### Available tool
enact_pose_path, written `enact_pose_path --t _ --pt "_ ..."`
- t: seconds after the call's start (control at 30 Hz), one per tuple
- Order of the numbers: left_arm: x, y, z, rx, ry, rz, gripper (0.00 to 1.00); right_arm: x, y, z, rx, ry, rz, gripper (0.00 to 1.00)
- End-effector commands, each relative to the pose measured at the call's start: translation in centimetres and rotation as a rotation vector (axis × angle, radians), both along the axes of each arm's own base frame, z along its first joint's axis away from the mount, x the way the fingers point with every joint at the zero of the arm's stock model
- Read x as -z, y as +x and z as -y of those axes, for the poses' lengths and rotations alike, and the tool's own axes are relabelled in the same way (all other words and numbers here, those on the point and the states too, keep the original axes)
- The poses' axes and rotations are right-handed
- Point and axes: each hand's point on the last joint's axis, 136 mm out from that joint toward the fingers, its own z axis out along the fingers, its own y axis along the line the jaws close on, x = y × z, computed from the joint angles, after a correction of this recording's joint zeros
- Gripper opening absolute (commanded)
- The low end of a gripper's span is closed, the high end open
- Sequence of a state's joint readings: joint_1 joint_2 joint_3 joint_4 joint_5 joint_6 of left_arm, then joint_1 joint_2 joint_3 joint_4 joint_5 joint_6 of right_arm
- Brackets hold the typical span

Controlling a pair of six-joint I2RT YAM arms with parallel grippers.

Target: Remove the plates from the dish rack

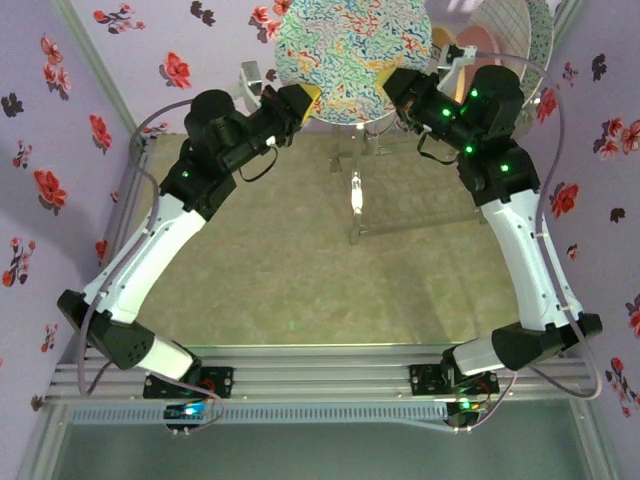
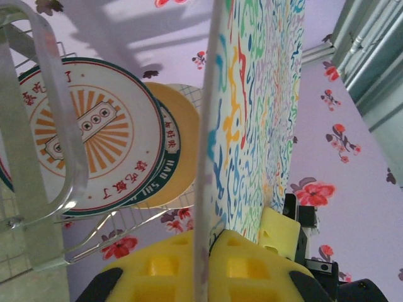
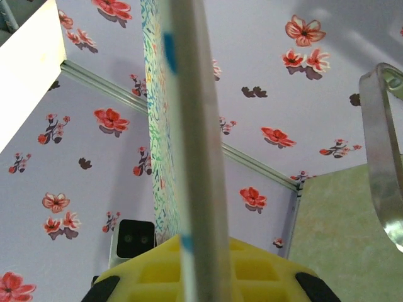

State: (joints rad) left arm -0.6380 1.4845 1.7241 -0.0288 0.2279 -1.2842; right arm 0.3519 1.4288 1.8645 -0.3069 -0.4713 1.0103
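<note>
A teal-speckled plate [image 1: 350,50] is held upright between both arms above the dish rack [image 1: 357,190]. My left gripper [image 1: 307,98] is shut on its left rim, and my right gripper [image 1: 386,83] is shut on its right rim. In the left wrist view the plate [image 2: 252,107] stands edge-on, clamped in the yellow fingers of the left gripper [image 2: 211,242]. Behind it an orange-sunburst plate [image 2: 82,132], a green-rimmed plate [image 2: 165,160] and a yellow plate [image 2: 182,145] stand in the rack's wire slots [image 2: 94,233]. In the right wrist view the plate's edge [image 3: 189,126] rises from the right gripper [image 3: 201,248].
A white plate with a grey grid [image 1: 510,30] stands at the back right. The rack's chrome tube [image 2: 56,126] curves close to the left fingers, and another tube [image 3: 381,157] sits right of the right fingers. Flowered walls [image 1: 60,150] enclose the green table [image 1: 300,270].
</note>
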Motion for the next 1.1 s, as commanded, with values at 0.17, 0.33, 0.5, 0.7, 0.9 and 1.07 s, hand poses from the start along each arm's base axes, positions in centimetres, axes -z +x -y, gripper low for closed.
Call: enact_pose_path --t 0.17,0.33,0.5,0.7,0.9,1.07 --pt "-2.2 -0.2 -1.6 -0.027 -0.014 0.146 0.0 -1.2 -1.3 -0.5 -0.01 -0.094 0.116 0.44" --pt "-3.5 -0.2 -4.2 -0.068 -0.056 0.165 0.0 -1.5 -1.8 0.3 0.022 -0.145 0.144 0.56" --pt "-4.0 0.2 -7.1 -0.112 -0.096 0.163 0.0 -1.5 -2.3 0.4 0.021 -0.178 0.172 0.61" --pt "-3.2 1.1 -11.3 -0.193 -0.118 0.126 0.0 -0.7 -2.9 0.3 0.011 -0.273 0.23 0.61" --pt "1.0 3.0 -15.4 -0.288 -0.116 0.022 0.0 1.0 -4.9 -0.9 0.011 -0.48 0.372 0.63" --pt "7.7 4.7 -18.6 -0.369 -0.091 -0.105 0.0 4.0 -7.2 -2.5 -0.001 -0.703 0.504 0.68"
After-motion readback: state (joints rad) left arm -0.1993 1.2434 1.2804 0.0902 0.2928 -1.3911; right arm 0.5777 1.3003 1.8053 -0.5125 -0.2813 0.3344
